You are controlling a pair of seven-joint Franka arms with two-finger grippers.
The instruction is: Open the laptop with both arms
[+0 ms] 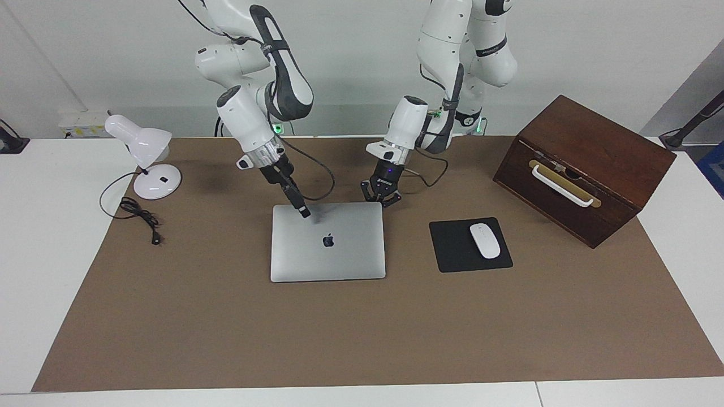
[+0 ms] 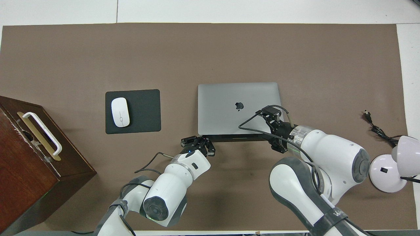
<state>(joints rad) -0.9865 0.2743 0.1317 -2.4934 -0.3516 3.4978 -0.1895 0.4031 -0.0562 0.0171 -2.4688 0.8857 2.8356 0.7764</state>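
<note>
The silver-grey laptop (image 1: 328,254) (image 2: 229,95) lies shut and flat on the brown mat, its dark logo facing up. My right gripper (image 1: 304,213) (image 2: 269,113) hangs open above the lid, just inside the edge nearest the robots and toward the right arm's end. In the facing view its tip looks to be touching the lid, but it is well above it. My left gripper (image 1: 383,201) (image 2: 199,144) is shut and holds nothing. It hangs low at the laptop's corner nearest the robots, on the left arm's side, just off the lid.
A black mouse pad (image 1: 452,249) with a white mouse (image 1: 485,241) lies beside the laptop toward the left arm's end. A brown wooden box (image 1: 582,169) with a white handle stands past it. A white desk lamp (image 1: 148,161) and its black cord (image 1: 138,215) are at the right arm's end.
</note>
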